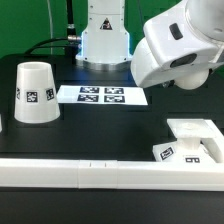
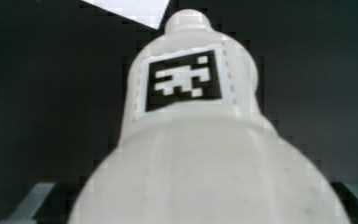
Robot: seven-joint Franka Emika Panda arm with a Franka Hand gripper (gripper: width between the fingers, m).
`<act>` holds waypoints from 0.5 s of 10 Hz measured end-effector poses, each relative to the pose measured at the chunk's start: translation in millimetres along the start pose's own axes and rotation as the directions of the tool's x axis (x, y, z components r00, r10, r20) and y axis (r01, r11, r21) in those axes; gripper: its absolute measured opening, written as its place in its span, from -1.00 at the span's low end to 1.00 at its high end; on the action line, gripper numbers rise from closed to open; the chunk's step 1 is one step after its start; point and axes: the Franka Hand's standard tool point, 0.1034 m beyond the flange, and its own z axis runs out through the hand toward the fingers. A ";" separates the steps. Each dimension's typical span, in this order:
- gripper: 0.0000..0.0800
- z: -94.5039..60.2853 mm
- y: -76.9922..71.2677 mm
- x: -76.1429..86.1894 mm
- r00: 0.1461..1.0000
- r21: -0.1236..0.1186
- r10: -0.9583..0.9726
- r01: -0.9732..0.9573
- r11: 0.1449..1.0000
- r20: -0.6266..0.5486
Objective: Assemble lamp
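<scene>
The white bulb [image 2: 197, 130] fills the wrist view, its stem end pointing away and a black-and-white tag on its neck. My gripper [image 2: 197, 214] is shut on its wide round body, with a dark finger [image 2: 39, 203] at each side. In the exterior view the arm's white wrist [image 1: 172, 45] hangs high at the exterior view's right; the gripper is largely hidden behind it, and the bulb shows just below it. The cone shade [image 1: 35, 92] stands upright at the exterior view's left. The flat square base [image 1: 192, 140] lies at the right, against the rail.
The marker board [image 1: 100, 96] lies flat in the middle at the back. A long white rail [image 1: 100, 172] runs along the table's front. The arm's pedestal [image 1: 105, 40] stands at the back.
</scene>
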 end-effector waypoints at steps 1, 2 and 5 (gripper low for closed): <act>0.44 0.8 7.1 -0.1 0.996 -0.014 -0.019 0.018 1.000 -0.091; 0.44 -3.1 11.6 -11.5 0.995 -0.013 -0.033 0.031 0.999 -0.096; 0.44 -42.8 25.0 -9.1 0.962 -0.057 -0.054 0.040 0.998 -0.268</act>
